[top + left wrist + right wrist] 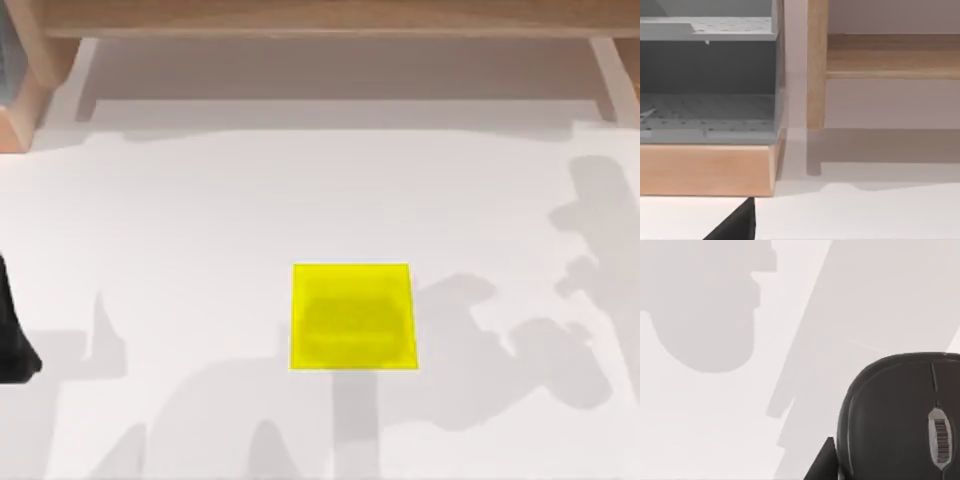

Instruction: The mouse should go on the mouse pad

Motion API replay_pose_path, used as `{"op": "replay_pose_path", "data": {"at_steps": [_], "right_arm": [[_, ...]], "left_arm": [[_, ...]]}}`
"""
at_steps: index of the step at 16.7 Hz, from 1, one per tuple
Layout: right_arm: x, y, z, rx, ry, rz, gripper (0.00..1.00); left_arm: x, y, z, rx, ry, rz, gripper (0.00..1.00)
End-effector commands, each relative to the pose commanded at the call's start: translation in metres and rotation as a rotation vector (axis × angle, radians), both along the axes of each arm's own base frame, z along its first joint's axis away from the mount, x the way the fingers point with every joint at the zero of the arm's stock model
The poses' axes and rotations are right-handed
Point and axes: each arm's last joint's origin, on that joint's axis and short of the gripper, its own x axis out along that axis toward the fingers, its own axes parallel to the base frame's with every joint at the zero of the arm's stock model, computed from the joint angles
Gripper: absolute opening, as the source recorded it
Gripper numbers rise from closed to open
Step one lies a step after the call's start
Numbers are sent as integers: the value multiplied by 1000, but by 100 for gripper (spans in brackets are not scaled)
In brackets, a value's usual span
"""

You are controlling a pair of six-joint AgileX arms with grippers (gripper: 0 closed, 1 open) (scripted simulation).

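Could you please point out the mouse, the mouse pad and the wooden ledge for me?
mouse (900,420): right wrist view, on its glossy black shell beside the scroll wheel.
mouse pad (352,316): top view, on the middle of the yellow square.
wooden ledge (705,170): left wrist view, on its front face below the grey rack.

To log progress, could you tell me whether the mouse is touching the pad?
Apart. In the top view the pad lies bare on the table, while the right wrist view shows the mouse over white table.

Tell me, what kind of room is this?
Probably a pretend, computer-drawn desk or workbench. There is a plain white table with a yellow mouse pad, a black computer mouse, and a wooden shelf holding grey trays behind.
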Motion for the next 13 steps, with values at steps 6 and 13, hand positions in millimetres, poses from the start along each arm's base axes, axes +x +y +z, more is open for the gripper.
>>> {"op": "replay_pose_path", "data": {"at_steps": [6,13], "right_arm": [[55,126,-17,-31,28,-230,0],[46,265,-36,-13,-27,-414,0]], "left_arm": [[0,0,0,0,0,0,100],[0,0,0,0,0,0,100]]}}
